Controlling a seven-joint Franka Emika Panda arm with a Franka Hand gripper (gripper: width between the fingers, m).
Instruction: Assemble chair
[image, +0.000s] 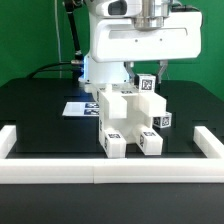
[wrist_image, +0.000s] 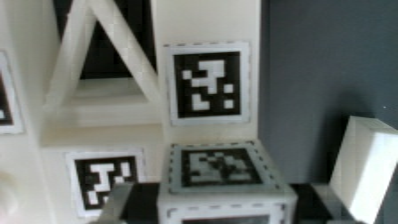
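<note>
Parts are standing joined as one chair (image: 125, 118) in the exterior view. It is sitting on the black table (image: 40, 120) near the middle, just behind the front run of the single white border rail (image: 100, 172). Two tagged blocks are jutting from its front toward that rail, and several tags are showing on the chair in all. One marker board (image: 78, 107) is lying flat at the exterior view's left of the chair, close against it. The rail is turning back at both ends, and bare table is lying open on either side of the chair. One gripper (image: 146, 73) is hanging at the chair's topmost tagged post with its fingers flanking it. They are clamping it.

Seen from the wrist, the chair is filling most of the picture. Three whole tags are facing the camera and two more are being cut by the frame. One further white piece (wrist_image: 366, 165) is standing apart from the chair across a dark gap.
</note>
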